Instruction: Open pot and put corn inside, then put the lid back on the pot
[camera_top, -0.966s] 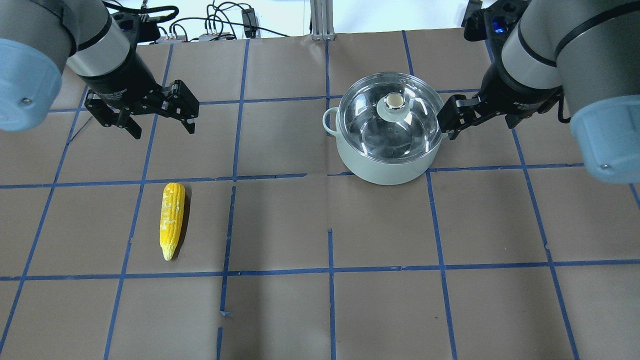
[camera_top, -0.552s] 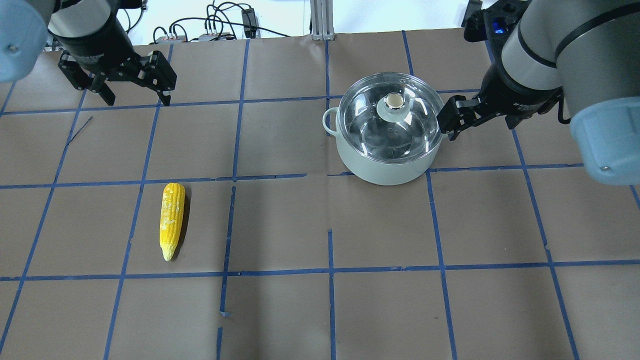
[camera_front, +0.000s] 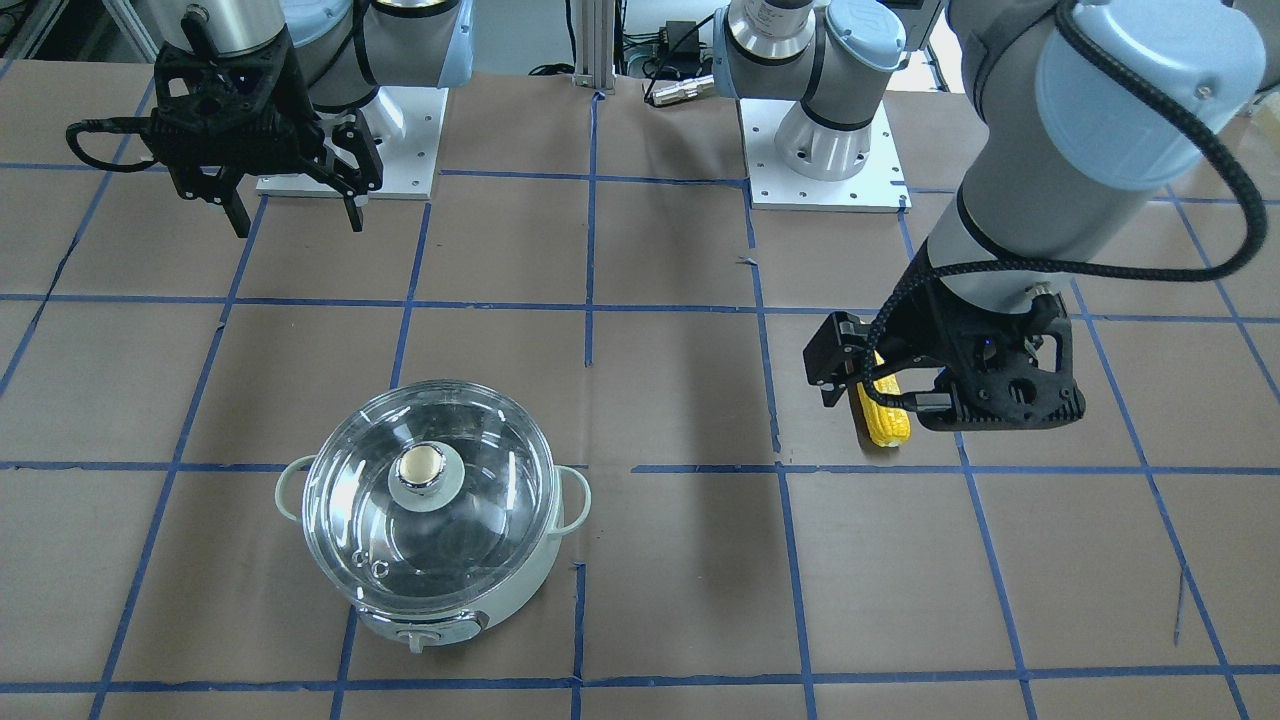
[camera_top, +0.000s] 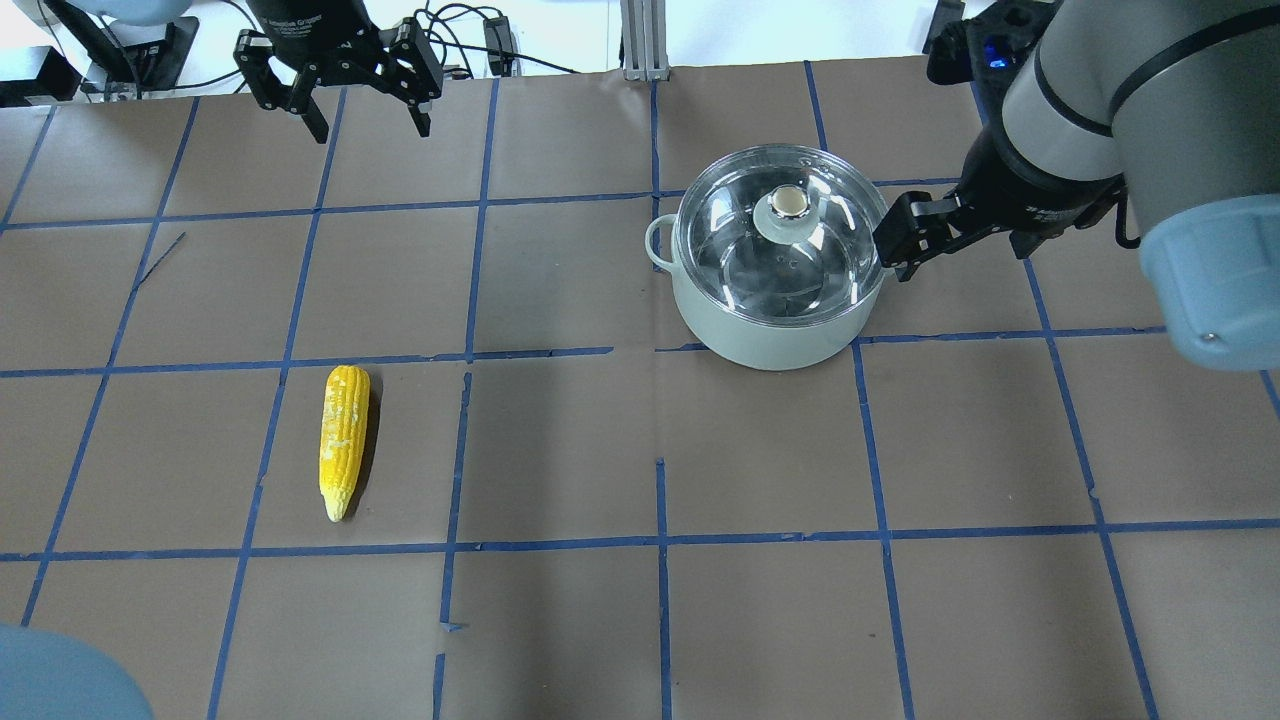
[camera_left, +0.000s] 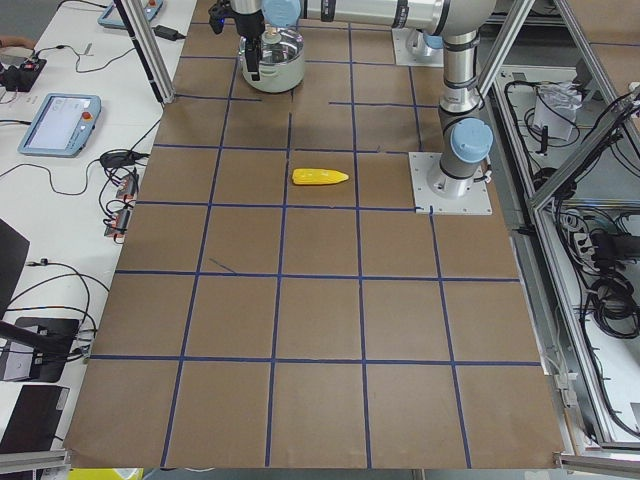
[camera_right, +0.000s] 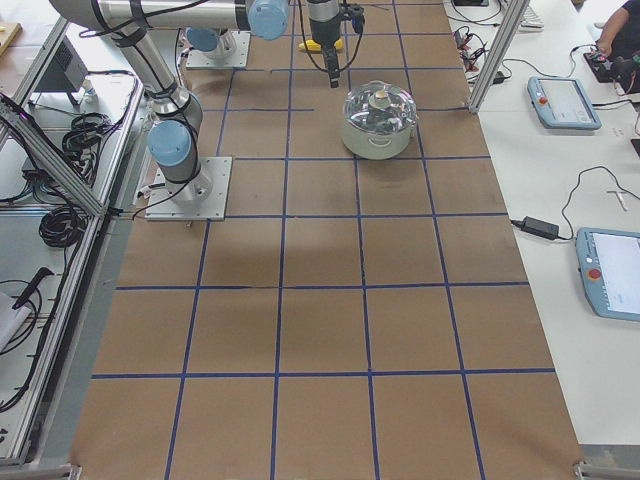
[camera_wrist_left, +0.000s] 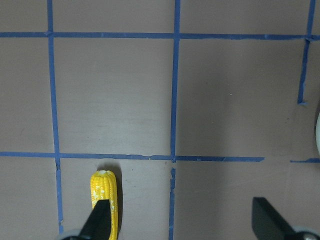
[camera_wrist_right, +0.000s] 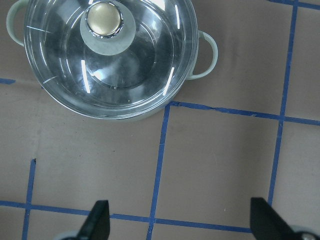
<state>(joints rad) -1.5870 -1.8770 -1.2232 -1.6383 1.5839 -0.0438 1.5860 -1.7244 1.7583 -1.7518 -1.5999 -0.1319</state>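
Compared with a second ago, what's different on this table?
The left gripper, open and empty, has travelled up the overhead view to near its top edge. Nothing was grasped or released. The right gripper stays open where it was; the pale mint round pot, its clear domed glass lid and the yellow corn cob have not moved.
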